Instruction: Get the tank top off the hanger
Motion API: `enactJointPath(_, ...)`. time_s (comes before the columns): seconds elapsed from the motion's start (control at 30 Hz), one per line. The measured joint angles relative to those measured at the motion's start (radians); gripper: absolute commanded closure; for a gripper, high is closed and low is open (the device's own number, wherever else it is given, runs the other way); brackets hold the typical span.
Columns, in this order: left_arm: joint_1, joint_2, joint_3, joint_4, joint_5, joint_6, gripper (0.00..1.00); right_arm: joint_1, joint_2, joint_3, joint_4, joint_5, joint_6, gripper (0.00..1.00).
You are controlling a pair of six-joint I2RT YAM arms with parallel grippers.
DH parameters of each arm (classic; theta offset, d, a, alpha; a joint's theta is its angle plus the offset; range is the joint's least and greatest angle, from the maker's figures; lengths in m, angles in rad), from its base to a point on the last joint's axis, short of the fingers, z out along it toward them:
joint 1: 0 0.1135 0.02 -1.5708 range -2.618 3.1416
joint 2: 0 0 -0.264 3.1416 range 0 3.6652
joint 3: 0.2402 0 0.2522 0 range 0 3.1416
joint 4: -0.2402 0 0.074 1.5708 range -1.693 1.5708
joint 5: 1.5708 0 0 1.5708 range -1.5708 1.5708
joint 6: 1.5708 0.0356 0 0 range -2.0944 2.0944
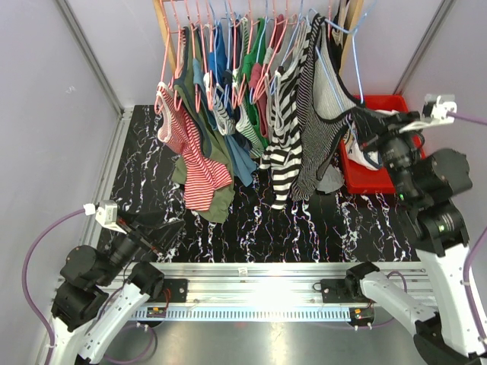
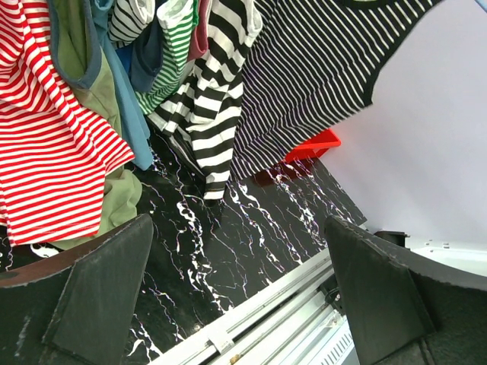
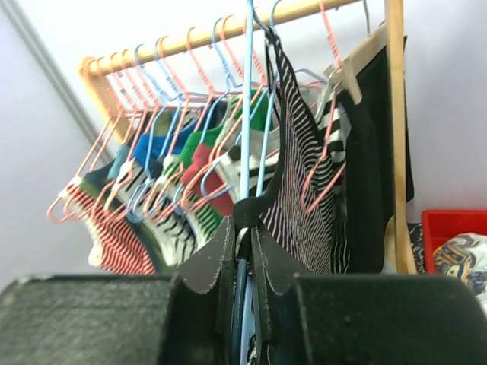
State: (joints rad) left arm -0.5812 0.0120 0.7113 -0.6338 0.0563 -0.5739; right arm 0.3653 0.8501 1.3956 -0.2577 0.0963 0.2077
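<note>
Tension is the concern: the right gripper (image 3: 245, 228), jaws pinched on the strap of the fine-striped tank top (image 3: 293, 175) against the blue hanger (image 3: 248, 114), should ease that strap off sideways. The left gripper (image 2: 237, 228) hangs low, jaws wide. Neighbouring garments (image 1: 221, 129) crowd leftward; free room lies rightward, over the red bin (image 1: 384, 103).

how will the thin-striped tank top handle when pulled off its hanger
Probably floppy and stretchy: the tank top hangs in loose folds, drawn sideways toward the right gripper. Its strap may snag where it drapes over the blue hanger.
</note>
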Motion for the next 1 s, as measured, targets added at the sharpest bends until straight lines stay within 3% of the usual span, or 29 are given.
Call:
enactJointPath(0.23, 0.000, 0.000, 0.018, -0.002, 0.001, 0.001, 0.01, 0.000, -0.260, -0.090, -0.060, -0.088, 0.041, 1.00)
enactJointPath(0.47, 0.000, 0.000, 0.072, 0.009, 0.022, 0.012, 0.01, 0.000, -0.444, 0.123, -0.131, -0.191, 0.087, 1.00)
enactJointPath(0.63, 0.000, 0.008, 0.086, 0.037, 0.052, 0.017, 0.01, 0.000, -0.412, 0.333, -0.217, -0.310, 0.111, 1.00)
enactJointPath(0.73, 0.000, 0.031, 0.097, 0.051, 0.076, 0.022, 0.01, 0.000, -0.360, 0.364, -0.262, -0.435, 0.133, 1.00)
enactJointPath(0.9, 0.000, 0.072, 0.116, 0.059, 0.158, 0.039, 0.01, 0.000, -0.203, 0.214, -0.269, -0.701, 0.190, 1.00)
enactJointPath(1.0, 0.000, 0.121, 0.126, 0.068, 0.250, 0.056, 0.01, 0.000, -0.099, 0.032, -0.263, -0.825, 0.224, 1.00)
